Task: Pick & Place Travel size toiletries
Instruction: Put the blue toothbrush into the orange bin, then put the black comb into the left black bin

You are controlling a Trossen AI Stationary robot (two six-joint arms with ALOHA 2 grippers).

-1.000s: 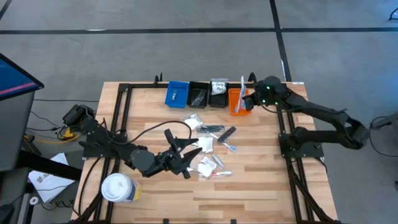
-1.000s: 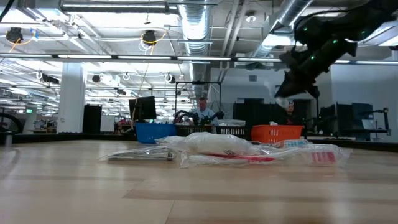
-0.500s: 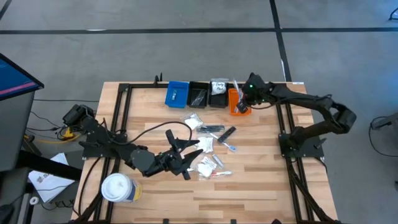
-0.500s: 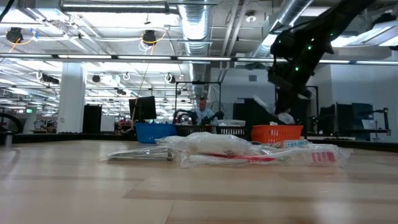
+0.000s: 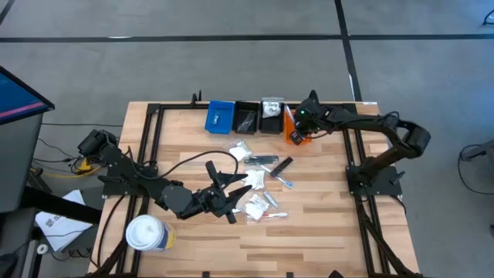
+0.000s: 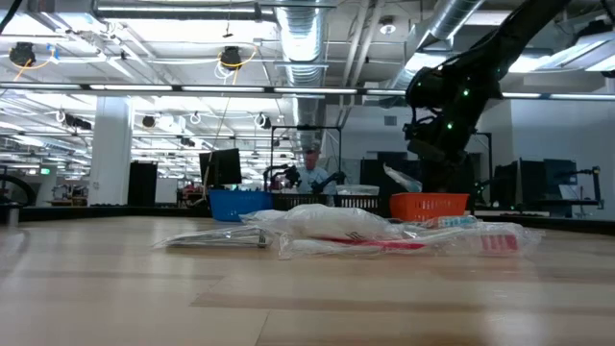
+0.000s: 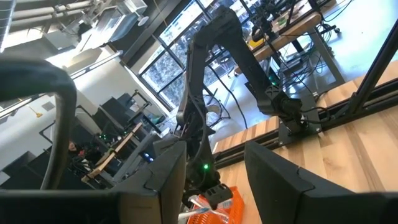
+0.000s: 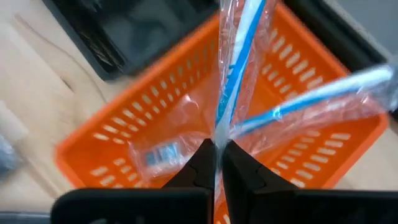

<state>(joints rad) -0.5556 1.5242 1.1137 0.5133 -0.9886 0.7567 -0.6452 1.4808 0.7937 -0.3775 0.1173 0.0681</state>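
- Right tool (image 8: 216, 163) was clamped on a wrapped blue toothbrush (image 8: 239, 56), over the orange bin (image 5: 294, 130) at the counter's (image 5: 324, 232) 1 o'clock; release not yet made.
- That bin already held a second toothbrush (image 8: 323, 99) and a sachet (image 8: 155, 155).
- Loose toiletries (image 5: 258, 181) remained mid-counter.
- Left tool (image 5: 231, 194) stood part open at their 8 o'clock, empty.
- White tub (image 5: 147, 234) sat at 7 o'clock, clear of the work.
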